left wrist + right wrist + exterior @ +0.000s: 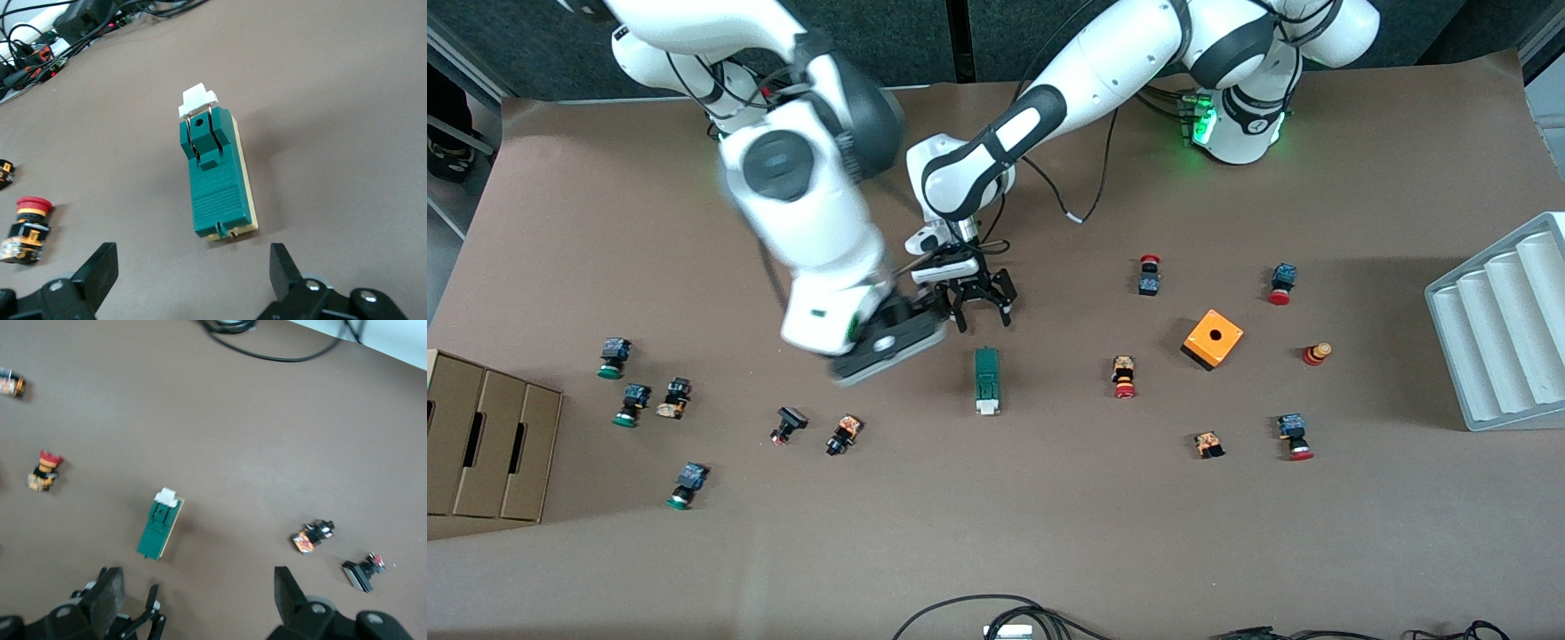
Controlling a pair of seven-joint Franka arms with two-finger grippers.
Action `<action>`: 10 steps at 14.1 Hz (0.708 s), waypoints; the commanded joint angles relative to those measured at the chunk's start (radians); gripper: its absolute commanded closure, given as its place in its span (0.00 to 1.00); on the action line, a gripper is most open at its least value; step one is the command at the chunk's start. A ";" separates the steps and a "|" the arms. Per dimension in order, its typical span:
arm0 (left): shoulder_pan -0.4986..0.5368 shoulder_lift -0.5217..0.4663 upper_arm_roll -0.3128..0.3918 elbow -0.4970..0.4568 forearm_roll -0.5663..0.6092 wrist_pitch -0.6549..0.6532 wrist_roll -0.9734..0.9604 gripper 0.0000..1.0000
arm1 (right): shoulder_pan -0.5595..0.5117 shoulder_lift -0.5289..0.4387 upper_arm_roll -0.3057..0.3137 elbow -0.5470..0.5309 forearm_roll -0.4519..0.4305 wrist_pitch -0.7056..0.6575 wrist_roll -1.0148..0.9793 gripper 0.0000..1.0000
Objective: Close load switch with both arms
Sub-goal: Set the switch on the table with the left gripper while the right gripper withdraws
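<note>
The load switch [986, 380] lies flat on the brown table, a narrow green block whose white piece is at the end nearer the front camera. It also shows in the left wrist view [217, 173] and the right wrist view [160, 523]. My left gripper [983, 307] [190, 257] is open and empty, over the table just off the switch's green end. My right gripper [894, 342] [197, 577] is open wide and empty, over the table beside the switch toward the right arm's end. The left gripper's fingers [150, 613] show in the right wrist view.
Several push buttons lie scattered, the closest being a red-capped one [1125, 377] and two dark ones [843, 434] [788, 424]. An orange cube with a hole [1213, 339], a white ribbed tray [1507, 329] and a cardboard box [485, 436] stand farther out.
</note>
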 commanded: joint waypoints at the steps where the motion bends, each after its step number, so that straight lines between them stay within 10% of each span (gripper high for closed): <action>1: -0.004 -0.054 0.008 0.001 -0.115 -0.009 0.203 0.00 | -0.072 -0.029 0.007 -0.015 0.044 -0.058 0.007 0.00; 10: 0.104 -0.202 0.012 0.002 -0.423 -0.032 0.836 0.00 | -0.280 -0.062 0.007 -0.015 0.044 -0.245 0.000 0.00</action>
